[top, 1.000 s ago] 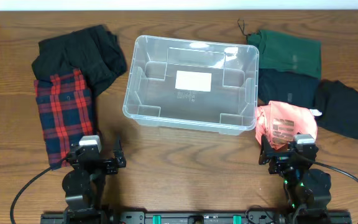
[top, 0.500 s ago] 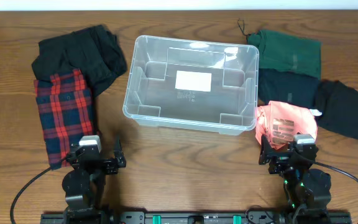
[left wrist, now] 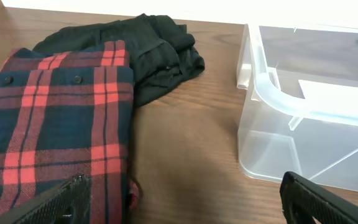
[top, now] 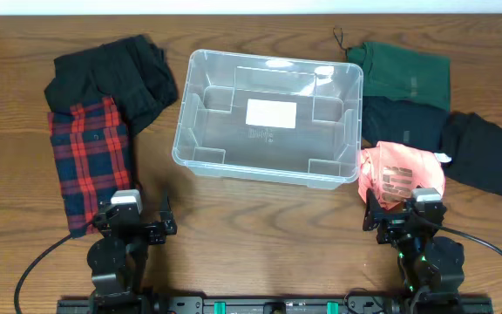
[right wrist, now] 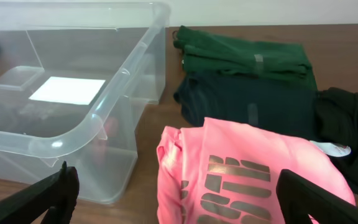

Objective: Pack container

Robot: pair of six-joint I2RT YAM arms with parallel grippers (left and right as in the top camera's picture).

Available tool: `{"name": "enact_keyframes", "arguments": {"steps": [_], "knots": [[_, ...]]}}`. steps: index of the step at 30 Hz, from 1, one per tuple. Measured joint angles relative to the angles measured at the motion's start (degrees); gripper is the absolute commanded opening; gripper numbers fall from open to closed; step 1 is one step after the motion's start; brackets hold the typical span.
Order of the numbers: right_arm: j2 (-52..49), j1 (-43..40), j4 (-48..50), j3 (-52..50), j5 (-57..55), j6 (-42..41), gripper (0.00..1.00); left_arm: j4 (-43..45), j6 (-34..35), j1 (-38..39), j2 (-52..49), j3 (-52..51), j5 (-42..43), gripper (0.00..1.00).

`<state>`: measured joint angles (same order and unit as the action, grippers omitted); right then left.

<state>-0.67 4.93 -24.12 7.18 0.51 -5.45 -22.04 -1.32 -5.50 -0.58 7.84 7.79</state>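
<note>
The clear plastic container (top: 268, 118) stands empty in the middle of the table, a white label on its bottom; it also shows in the left wrist view (left wrist: 309, 112) and the right wrist view (right wrist: 67, 106). My left gripper (top: 138, 222) is open and empty at the front left, beside a folded red plaid shirt (top: 90, 161). My right gripper (top: 403, 214) is open and empty at the front right, just short of a folded pink shirt (top: 401, 173), which shows at the lower right of the right wrist view (right wrist: 253, 174).
A black garment (top: 111, 74) lies behind the plaid shirt. A green garment (top: 403, 71), a dark navy one (top: 403, 122) and a black one (top: 485, 153) lie right of the container. Bare wood lies in front of the container.
</note>
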Motion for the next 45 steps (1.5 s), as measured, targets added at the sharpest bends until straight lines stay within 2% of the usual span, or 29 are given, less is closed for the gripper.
{"name": "enact_keyframes", "arguments": {"steps": [45], "knots": [[-0.02,0.00,0.00,0.00,0.00,0.00,0.99,0.87,0.00,0.00,0.00,-0.15,0.00,0.98]]}}
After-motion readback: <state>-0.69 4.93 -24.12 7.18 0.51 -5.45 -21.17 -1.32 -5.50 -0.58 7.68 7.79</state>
